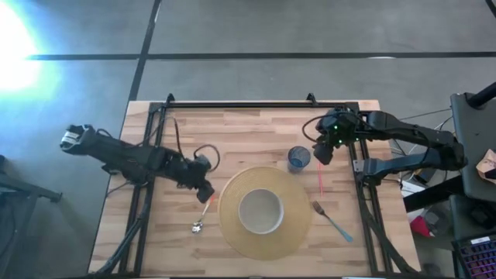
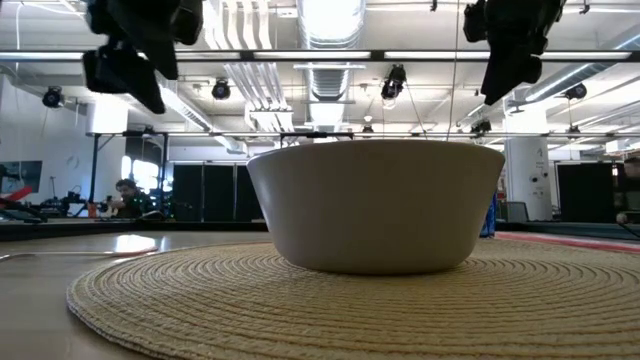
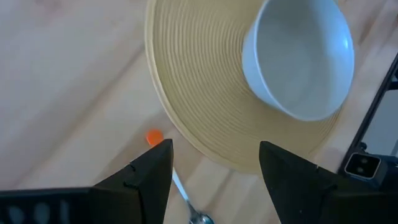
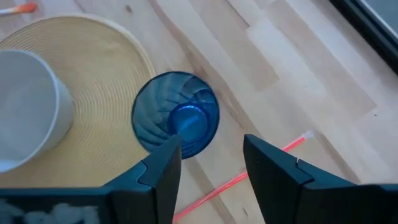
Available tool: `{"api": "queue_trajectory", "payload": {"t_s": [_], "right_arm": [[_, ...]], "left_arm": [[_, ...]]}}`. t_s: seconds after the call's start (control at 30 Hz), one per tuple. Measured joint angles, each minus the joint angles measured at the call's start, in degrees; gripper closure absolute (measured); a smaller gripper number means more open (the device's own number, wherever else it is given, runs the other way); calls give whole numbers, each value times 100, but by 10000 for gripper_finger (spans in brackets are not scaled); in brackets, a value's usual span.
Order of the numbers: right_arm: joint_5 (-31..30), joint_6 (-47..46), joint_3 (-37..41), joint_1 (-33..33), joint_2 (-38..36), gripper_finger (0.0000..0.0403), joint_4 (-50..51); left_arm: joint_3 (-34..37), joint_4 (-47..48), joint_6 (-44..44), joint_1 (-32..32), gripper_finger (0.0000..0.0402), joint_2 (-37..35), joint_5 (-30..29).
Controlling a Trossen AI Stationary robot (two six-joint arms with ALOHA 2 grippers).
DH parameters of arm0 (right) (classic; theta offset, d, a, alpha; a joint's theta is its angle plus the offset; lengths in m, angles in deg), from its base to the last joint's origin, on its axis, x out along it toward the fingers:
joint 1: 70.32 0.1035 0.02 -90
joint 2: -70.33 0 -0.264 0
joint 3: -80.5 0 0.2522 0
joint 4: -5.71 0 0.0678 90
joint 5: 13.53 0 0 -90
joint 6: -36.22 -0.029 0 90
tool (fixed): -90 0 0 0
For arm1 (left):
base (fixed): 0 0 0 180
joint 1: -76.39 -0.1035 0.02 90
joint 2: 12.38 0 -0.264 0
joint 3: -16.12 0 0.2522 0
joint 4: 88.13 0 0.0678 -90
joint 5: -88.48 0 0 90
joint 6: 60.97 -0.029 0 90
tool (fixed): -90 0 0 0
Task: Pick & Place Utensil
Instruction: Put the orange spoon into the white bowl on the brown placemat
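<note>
A spoon (image 1: 201, 216) with an orange handle lies flat on the wood, left of a round woven placemat (image 1: 288, 232). In the left wrist view the spoon's (image 3: 181, 187) orange tip shows beside one finger. My left gripper (image 1: 205, 191) hovers open above that handle end (image 3: 214, 169) and is raised off the table (image 2: 130, 55). A white bowl (image 1: 260, 211) sits on the placemat. My right gripper (image 1: 322, 152) hangs open above and beside a blue cup (image 4: 177, 121), fingers (image 4: 211, 165) apart. A fork (image 1: 332, 220) with a blue handle lies right of the placemat.
A thin pink straw (image 1: 321, 180) lies on the wood between the blue cup (image 1: 299, 159) and the fork. The dark arm frames run along the table's left and right sides. Bare wood shows toward the far edge and near the left corner.
</note>
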Motion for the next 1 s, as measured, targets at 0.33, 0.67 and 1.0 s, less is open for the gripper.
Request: {"api": "queue_trajectory", "payload": {"t_s": [0.33,0.67,1.0], "right_arm": [[-2,-301,229,484,44,231,-194],[0,-378,303,593,50,243,-256],[0,-297,306,593,49,234,-260]], "left_arm": [[2,-2,1130,880,172,624,-444],[9,34,2007,1176,172,1492,-450],[-99,-8,2650,1394,174,2202,-442]]}}
